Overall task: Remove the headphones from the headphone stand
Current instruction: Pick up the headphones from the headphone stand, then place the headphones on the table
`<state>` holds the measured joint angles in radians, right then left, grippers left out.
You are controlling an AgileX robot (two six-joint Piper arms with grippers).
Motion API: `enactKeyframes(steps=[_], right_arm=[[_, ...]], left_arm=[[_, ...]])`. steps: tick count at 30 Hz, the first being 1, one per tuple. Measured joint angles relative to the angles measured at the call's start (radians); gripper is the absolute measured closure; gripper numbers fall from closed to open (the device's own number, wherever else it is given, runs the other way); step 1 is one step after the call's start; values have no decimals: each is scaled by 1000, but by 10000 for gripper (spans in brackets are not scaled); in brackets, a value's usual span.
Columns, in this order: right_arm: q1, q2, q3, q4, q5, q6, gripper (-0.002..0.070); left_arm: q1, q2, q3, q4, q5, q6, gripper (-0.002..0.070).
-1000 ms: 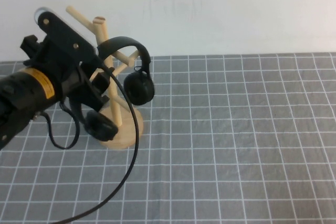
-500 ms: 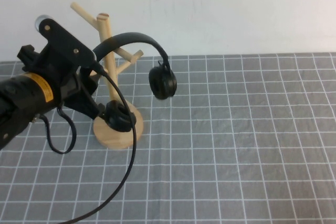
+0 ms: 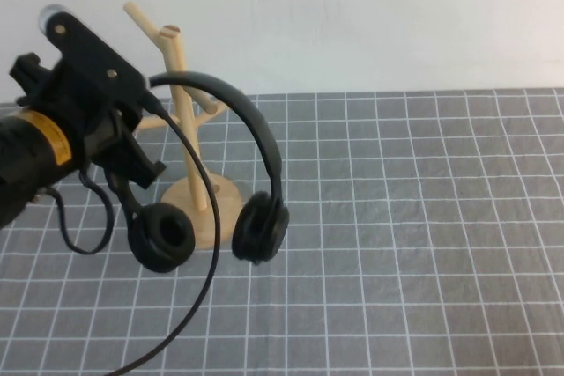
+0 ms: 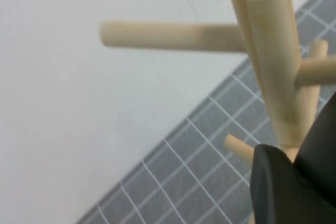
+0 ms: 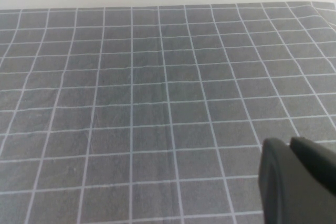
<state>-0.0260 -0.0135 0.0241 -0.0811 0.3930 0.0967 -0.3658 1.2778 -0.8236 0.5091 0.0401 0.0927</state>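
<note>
Since a second ago, the matte black headphones are lifted off the pale wooden headphone stand; round padded cups hang before its disc base. The left claw is closed on the headband. The right claw is closed and empty.

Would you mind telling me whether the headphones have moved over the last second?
Yes. The headphones have swung down and toward the camera: both ear cups now hang in front of the stand's base instead of up beside its pole.
</note>
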Motion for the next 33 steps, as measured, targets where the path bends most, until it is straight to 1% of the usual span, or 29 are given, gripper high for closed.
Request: enactKeyframes(steps=[6, 8, 10, 12, 14, 15, 17, 19, 21, 23, 26, 28, 30, 33], right_arm=[[0, 0, 0, 0, 0, 0, 685], [0, 0, 0, 0, 0, 0, 685], [0, 0, 0, 0, 0, 0, 685], [0, 0, 0, 0, 0, 0, 685], [0, 0, 0, 0, 0, 0, 685], [0, 0, 0, 0, 0, 0, 685], [0, 0, 0, 0, 0, 0, 685], [0, 0, 0, 0, 0, 0, 685], [0, 0, 0, 0, 0, 0, 685], [0, 0, 0, 0, 0, 0, 684], [0, 0, 0, 0, 0, 0, 685], [0, 0, 0, 0, 0, 0, 685], [0, 0, 0, 0, 0, 0, 685], [0, 0, 0, 0, 0, 0, 685]], left_arm=[[0, -103, 0, 6, -3, -16, 629], [0, -143, -5, 8, 7, -80, 629], [-2, -184, -28, 8, 41, -182, 629], [-22, -214, -61, 8, 92, -268, 629], [-65, -234, -93, 4, 157, -332, 629], [-102, -238, -111, -4, 196, -347, 629], [-185, -235, -139, -15, 261, -360, 629], [-294, -214, -163, -24, 313, -367, 629], [-396, -174, -187, -26, 344, -369, 629], [-477, -106, -223, -30, 375, -373, 629], [-546, 34, -323, -60, 470, -377, 629], [-569, 129, -409, -74, 559, -377, 629], [-580, 224, -505, -78, 642, -363, 629], [-582, 376, -672, -82, 710, -324, 629]])
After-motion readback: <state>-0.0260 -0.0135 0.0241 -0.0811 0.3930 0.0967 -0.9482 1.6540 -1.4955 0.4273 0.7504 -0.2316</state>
